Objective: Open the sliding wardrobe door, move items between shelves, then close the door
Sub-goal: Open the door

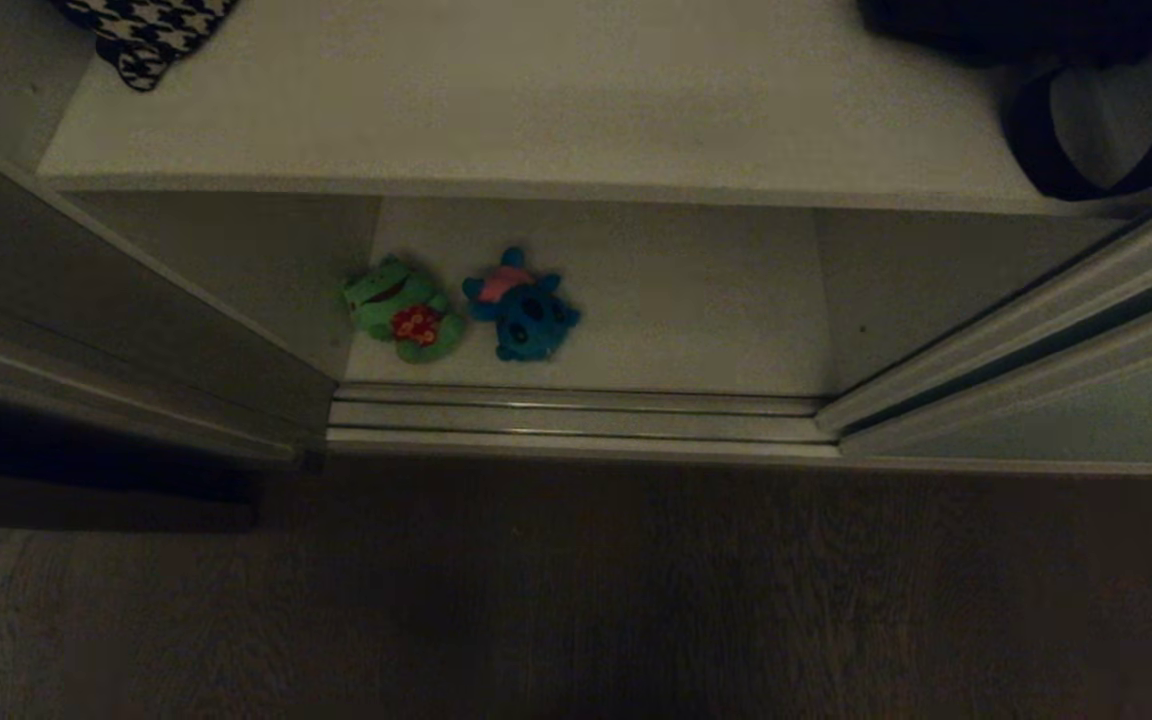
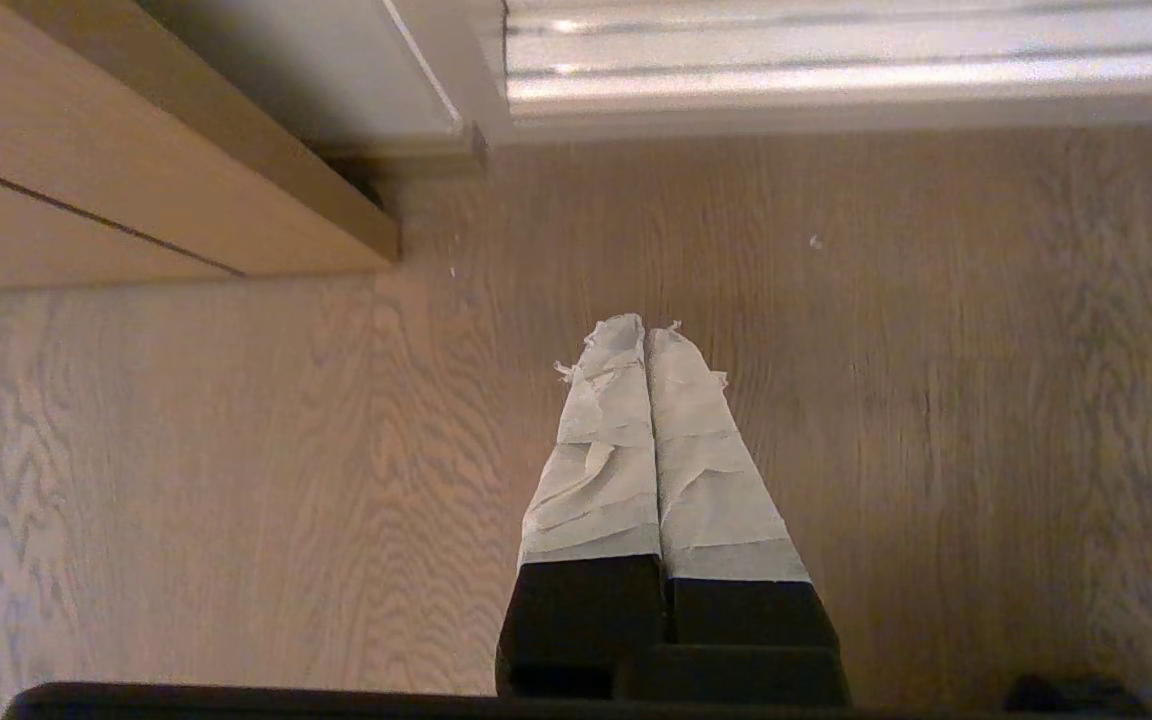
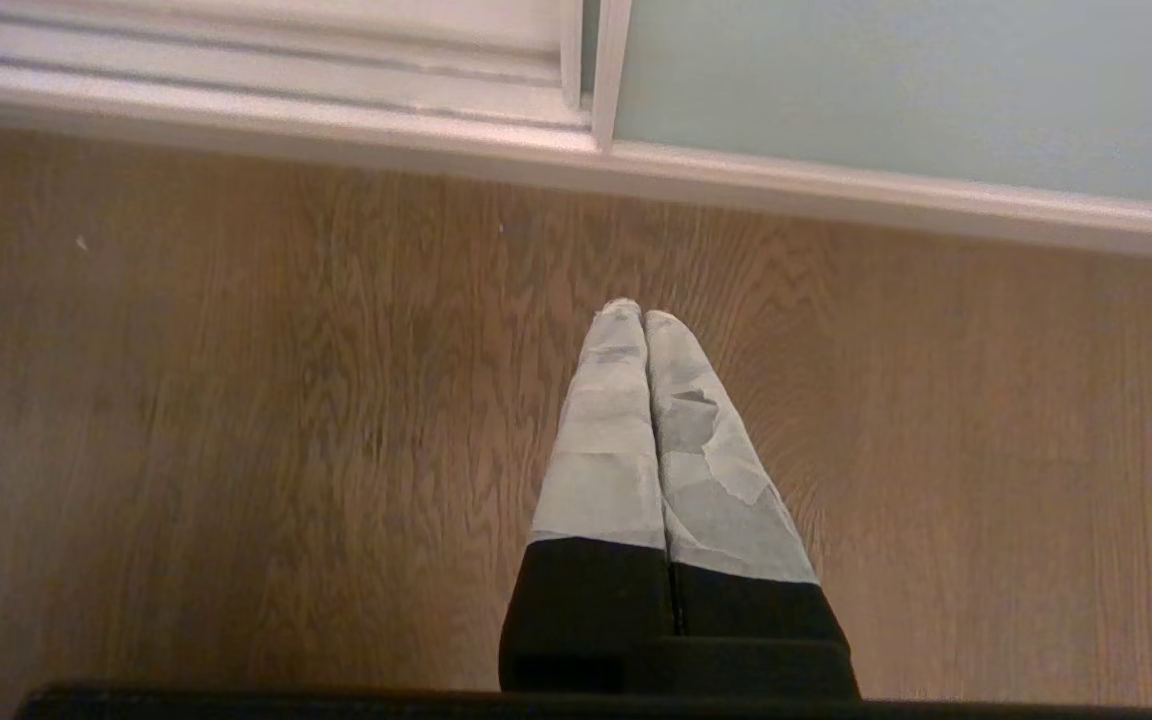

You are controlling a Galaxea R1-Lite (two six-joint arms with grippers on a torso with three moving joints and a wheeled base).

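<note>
The wardrobe stands open in the head view. On the bottom shelf (image 1: 696,300) lie two plush toys side by side: a green one with a red spot (image 1: 404,308) and a blue one with a pink patch (image 1: 523,306). An upper shelf (image 1: 536,100) runs above them. The pale grey-green sliding door (image 1: 1066,400) is slid to the right; its panel (image 3: 896,90) also shows in the right wrist view. Neither arm is in the head view. My left gripper (image 2: 645,335) and right gripper (image 3: 643,315) hang shut and empty over the wood floor, short of the door track.
A houndstooth cushion (image 1: 146,30) lies on the upper shelf's left end and a black strapped bag (image 1: 1046,60) on its right end. The metal door track (image 1: 576,420) runs along the wardrobe's foot. Brown wooden panelling (image 2: 86,180) stands to the left. Wood floor (image 1: 576,600) lies in front.
</note>
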